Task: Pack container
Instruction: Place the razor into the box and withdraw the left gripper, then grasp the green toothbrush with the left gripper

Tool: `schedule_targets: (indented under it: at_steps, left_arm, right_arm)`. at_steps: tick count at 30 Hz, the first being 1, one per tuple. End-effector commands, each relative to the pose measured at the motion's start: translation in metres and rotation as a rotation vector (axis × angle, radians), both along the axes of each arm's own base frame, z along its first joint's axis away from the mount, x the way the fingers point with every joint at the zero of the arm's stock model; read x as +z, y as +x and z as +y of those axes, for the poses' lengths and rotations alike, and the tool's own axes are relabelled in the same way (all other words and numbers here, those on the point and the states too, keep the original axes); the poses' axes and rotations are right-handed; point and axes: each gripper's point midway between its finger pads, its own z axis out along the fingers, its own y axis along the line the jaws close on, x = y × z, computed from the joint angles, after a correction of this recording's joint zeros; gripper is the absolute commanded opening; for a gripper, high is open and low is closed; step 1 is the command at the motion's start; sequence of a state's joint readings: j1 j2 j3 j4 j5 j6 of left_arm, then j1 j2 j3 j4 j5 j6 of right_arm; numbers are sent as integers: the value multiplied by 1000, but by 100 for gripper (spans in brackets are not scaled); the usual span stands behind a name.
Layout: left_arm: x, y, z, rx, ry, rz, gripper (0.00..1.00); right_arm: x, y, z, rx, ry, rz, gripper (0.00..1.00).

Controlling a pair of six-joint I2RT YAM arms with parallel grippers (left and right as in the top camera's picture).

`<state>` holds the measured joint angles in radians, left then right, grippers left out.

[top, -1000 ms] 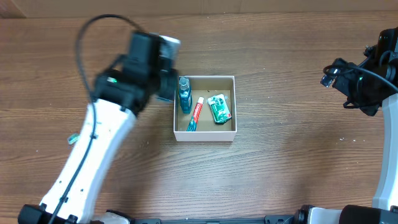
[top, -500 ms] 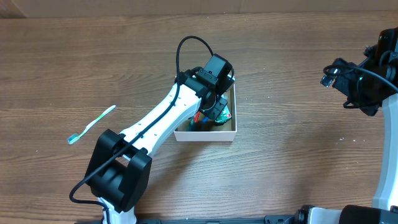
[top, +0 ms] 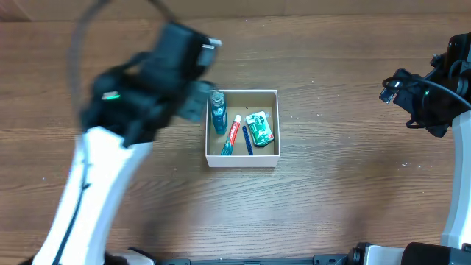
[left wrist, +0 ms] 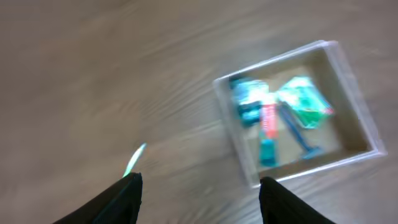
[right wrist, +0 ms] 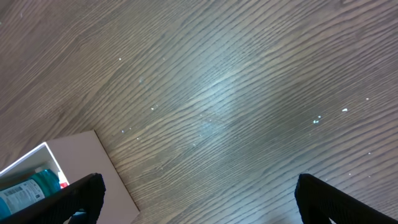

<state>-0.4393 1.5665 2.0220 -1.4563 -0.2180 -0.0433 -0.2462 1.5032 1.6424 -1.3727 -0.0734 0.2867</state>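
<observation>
The container (top: pixel 243 160), a small white box with a tan floor, sits mid-table. Inside it lie a blue bottle (top: pixel 218 112), a red-and-white tube (top: pixel 234 131), a slim blue stick (top: pixel 248 140) and a green packet (top: pixel 259 128). My left gripper (top: pixel 197 99) hangs blurred just left of the box. In the left wrist view the left gripper (left wrist: pixel 200 193) is open and holds nothing, and the container (left wrist: pixel 311 167) lies ahead to the right. My right gripper (right wrist: pixel 199 199) stands wide open over bare wood at the far right (top: pixel 390 87).
The tip of a light green toothbrush (left wrist: pixel 134 160) shows on the wood by my left finger; overhead the left arm hides it. A corner of the container (right wrist: pixel 74 162) and the blue bottle (right wrist: pixel 31 190) show at the lower left of the right wrist view.
My left gripper reached into the box, opened, and pulled back to the left. A slim blue stick now lies in the box that was absent a second ago. The right arm stayed still.
</observation>
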Motion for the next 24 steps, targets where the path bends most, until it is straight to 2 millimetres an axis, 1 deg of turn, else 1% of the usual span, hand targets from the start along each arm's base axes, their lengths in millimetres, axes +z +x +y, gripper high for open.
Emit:
schedule_targets:
  at_steps: [1, 2, 3, 5, 7, 8, 10, 11, 12, 14, 17, 20, 22, 24]
  left_arm:
    - [-15, 5, 93, 310, 22, 75, 65]
    - [-27, 5, 114, 370, 13, 112, 66]
    - [-47, 4, 137, 441, 1, 166, 68]
    - [-76, 3, 154, 484, -28, 239, 70]
    - [-123, -3, 179, 562, -38, 323, 75]
    - [-164, -7, 196, 596, -32, 375, 79]
    - [-202, -12, 206, 595, -20, 433, 91]
    - [-218, -14, 209, 584, -13, 461, 95]
    - [-239, -16, 213, 569, -3, 501, 96]
    - [-263, -17, 220, 579, -5, 555, 97]
    - [-292, -13, 228, 589, -8, 600, 97]
    - [-313, -3, 226, 533, -28, 613, 97]
    - [-321, 4, 227, 512, -28, 601, 97]
    - [-330, 9, 221, 481, -66, 603, 97]
  right_arm:
    - [8, -1, 1, 8, -13, -27, 100]
    - [8, -1, 1, 8, -13, -27, 100]
    - [8, -1, 1, 8, -13, -27, 100]
    - [8, -1, 1, 8, -13, -27, 100]
    - [8, -1, 1, 8, -13, -27, 100]
    - [8, -1, 1, 8, -13, -27, 100]
    - [8, -1, 1, 8, -13, -27, 100]
    - [8, -1, 1, 8, -13, -27, 100]
    - [8, -1, 1, 8, -13, -27, 100]
    - [8, -1, 0, 8, -14, -27, 100]
    - [8, -1, 1, 8, -13, -27, 100]
    - [8, -1, 0, 8, -14, -27, 100]
    - [8, -1, 0, 8, -14, -27, 100]
    - [8, -1, 0, 8, -14, -27, 100]
